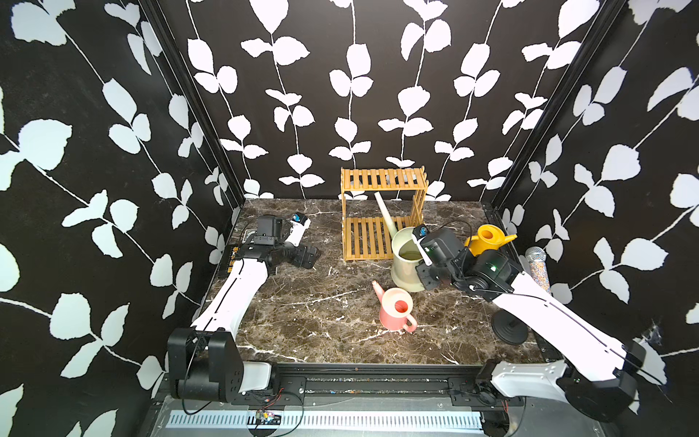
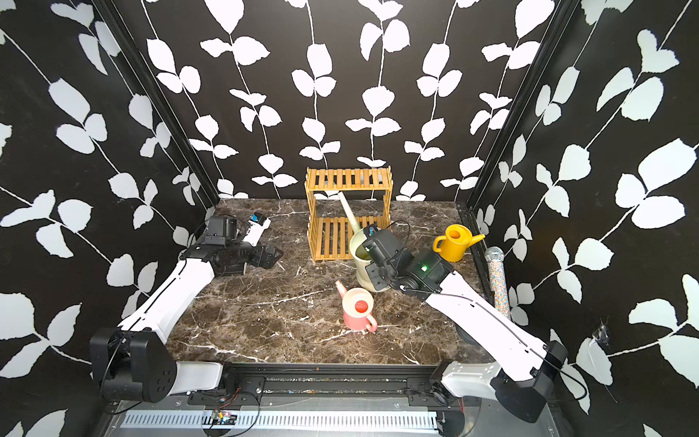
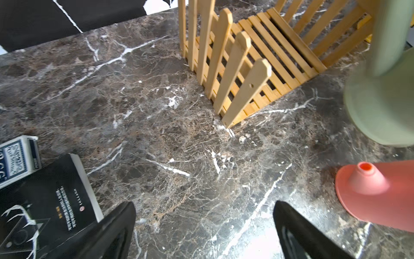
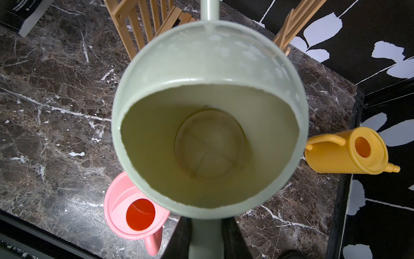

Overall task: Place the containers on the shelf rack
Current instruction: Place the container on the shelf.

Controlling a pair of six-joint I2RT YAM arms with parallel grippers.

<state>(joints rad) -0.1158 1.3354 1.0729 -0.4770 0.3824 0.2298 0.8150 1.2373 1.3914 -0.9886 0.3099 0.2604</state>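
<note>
Count: 3 watering cans, 1 rack (image 1: 382, 179), 1 microphone (image 1: 540, 269), 1 book (image 3: 51, 201), 1 card box (image 3: 18, 157), 1 black disc base (image 1: 510, 328).

Right end effector (image 4: 206, 235): fingers pressed onto the handle (image 4: 206, 249) of the green can (image 1: 406, 265), pinching it. The can body is just in front of the rack's front right corner. Cannot tell whether its base touches the counter (image 1: 321, 302). Its spout (image 1: 386, 215) slants up and back over the lower tier, tip between the two tiers.

Left end effector (image 3: 205, 224): fingers spread, nothing between them, well above the counter on the left, near the book.

Pink can (image 1: 395, 308): upright on the counter, just in front of the green can. Yellow can (image 1: 486, 240): upright, right of the rack, near the counter's right edge, spout toward the right wall (image 1: 605, 189). None of the three stands on a tier.

Edges: the rack is centre-rear, near the back wall (image 1: 340, 113). The book is at the left edge under the left arm, with the card box just beside it. The microphone stands at the right edge, near the yellow can. The disc base is front right, under the right forearm.

Room: the widest bare counter is centre-left, between the left arm and the rack and pink can. The right side is tight, with the yellow can, microphone, disc base and right arm all between the rack and the right wall.
</note>
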